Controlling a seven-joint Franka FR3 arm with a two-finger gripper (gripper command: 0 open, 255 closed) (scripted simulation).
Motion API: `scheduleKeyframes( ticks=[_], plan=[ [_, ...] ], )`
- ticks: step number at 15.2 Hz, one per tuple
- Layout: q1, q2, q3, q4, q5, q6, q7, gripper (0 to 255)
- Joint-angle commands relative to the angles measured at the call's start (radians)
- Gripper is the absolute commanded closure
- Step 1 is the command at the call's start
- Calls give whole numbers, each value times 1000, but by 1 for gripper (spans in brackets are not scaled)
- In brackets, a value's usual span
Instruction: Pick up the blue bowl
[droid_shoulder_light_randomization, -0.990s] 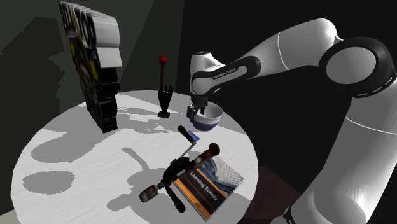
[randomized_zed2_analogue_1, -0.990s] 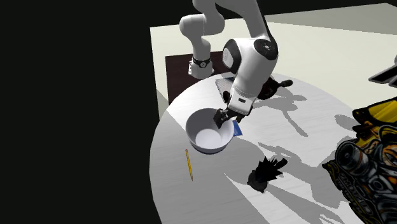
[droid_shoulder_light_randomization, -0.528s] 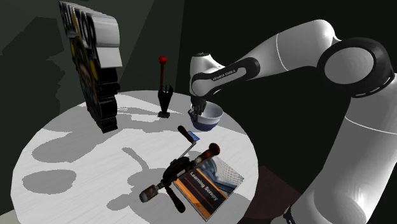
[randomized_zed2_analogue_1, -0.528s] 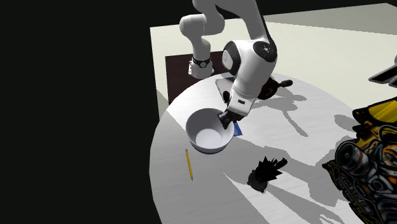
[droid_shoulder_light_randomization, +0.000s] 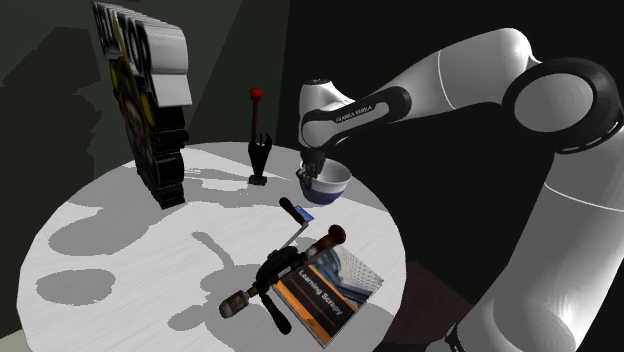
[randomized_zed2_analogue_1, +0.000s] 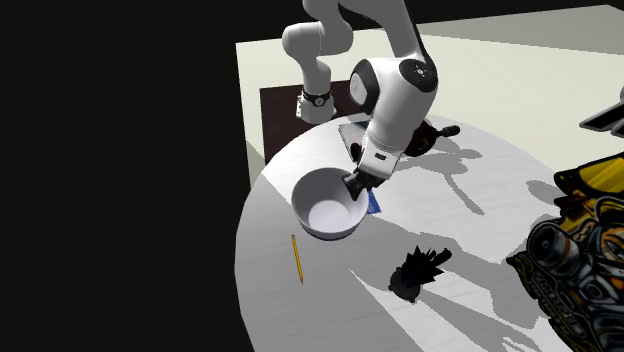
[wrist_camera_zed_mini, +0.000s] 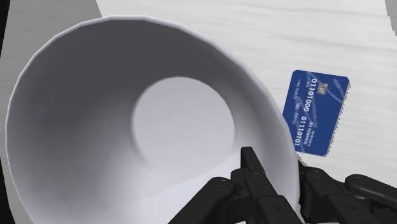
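While its two black fingers straddle the rim, one inside and one outside, the gripper (wrist_camera_zed_mini: 278, 164) clamps the wall of the bowl (randomized_zed2_analogue_1: 322, 205), which is white inside and blue on the outside. The bowl is near the edge of the round white table (droid_shoulder_light_randomization: 120, 260), with a blue card (wrist_camera_zed_mini: 315, 111) lying flat just beside it. A yellow pencil (randomized_zed2_analogue_1: 297, 258) lies near the bowl's other side, and a book (droid_shoulder_light_randomization: 335, 292) rests farther along the table's edge.

Blue card (wrist_camera_zed_mini: 315, 113) and yellow pencil (randomized_zed2_analogue_1: 297, 258) lie near the round table's (droid_shoulder_light_randomization: 120, 250) edge, hand drill (droid_shoulder_light_randomization: 285, 265) overlaps book (droid_shoulder_light_randomization: 330, 290) at the edge.
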Motion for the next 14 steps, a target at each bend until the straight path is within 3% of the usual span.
scheduleKeyframes(
  ticks=[1, 14],
  plan=[
    [0, -12, 1, 12, 4, -23, -5, 255],
    [0, -69, 5, 91, 23, -157, -33, 255]
  ],
)
